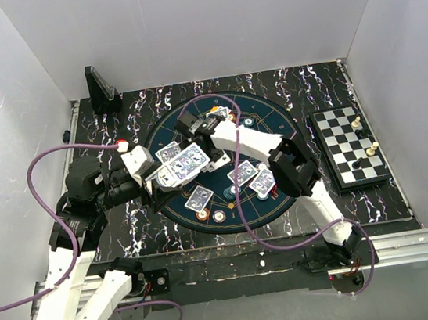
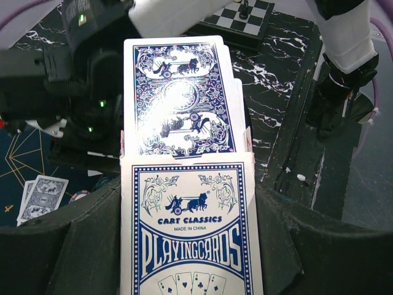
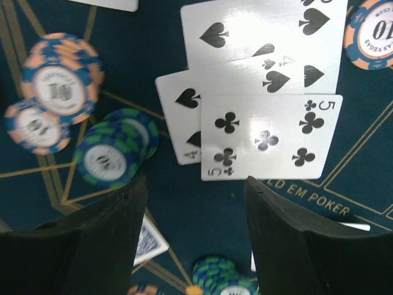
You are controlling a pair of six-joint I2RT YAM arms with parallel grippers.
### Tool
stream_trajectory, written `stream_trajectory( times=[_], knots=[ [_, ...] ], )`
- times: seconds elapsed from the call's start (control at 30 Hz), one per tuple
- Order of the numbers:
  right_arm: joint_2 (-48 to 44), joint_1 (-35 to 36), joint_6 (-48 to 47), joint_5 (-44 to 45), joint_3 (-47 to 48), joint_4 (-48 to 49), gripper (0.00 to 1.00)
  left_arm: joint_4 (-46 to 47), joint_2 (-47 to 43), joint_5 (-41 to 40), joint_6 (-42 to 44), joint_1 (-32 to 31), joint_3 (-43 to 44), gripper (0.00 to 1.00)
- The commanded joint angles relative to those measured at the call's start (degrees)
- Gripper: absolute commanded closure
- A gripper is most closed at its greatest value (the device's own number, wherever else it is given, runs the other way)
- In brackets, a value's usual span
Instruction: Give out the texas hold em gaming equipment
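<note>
My left gripper point(image 1: 170, 174) is shut on a blue-white playing card box point(image 2: 187, 233) and holds it over the left of the round poker mat point(image 1: 272, 121). A blue-backed card point(image 2: 178, 98) sticks out of the box's top. My right gripper point(image 3: 195, 184) is open and empty above the mat, its fingers either side of bare felt. Just beyond it lie face-up cards: a five of clubs point(image 3: 270, 135), a four of spades point(image 3: 181, 117) and another spade card point(image 3: 264, 37). Orange-blue chips point(image 3: 58, 77) and teal chips point(image 3: 113, 157) lie to its left. The triangular marker is not seen.
Face-down card pairs point(image 1: 242, 174) and chips point(image 1: 219, 216) lie around the mat. A chessboard with pieces point(image 1: 348, 146) stands at the right. A black upright stand point(image 1: 100, 88) is at the far left corner. White walls close in three sides.
</note>
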Motion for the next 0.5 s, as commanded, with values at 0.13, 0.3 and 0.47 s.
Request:
stream_trajectory(
  times=[0.13, 0.3, 0.47],
  knots=[
    [-20.9, -8.6, 7.7, -20.0, -2.9, -0.7, 0.26, 1.7, -0.9, -0.6, 0.7, -0.1, 0.7, 1.00],
    [-34.1, -16.5, 14.6, -34.7, -13.7, 6.2, 0.17, 2.2, -0.9, -0.2, 0.3, -0.1, 0.4, 1.00],
    [-44.4, -18.1, 19.6, -45.0, -21.1, 13.8, 0.14, 2.3, -1.0, 0.0, 0.1, -0.1, 0.0, 1.00]
  ],
)
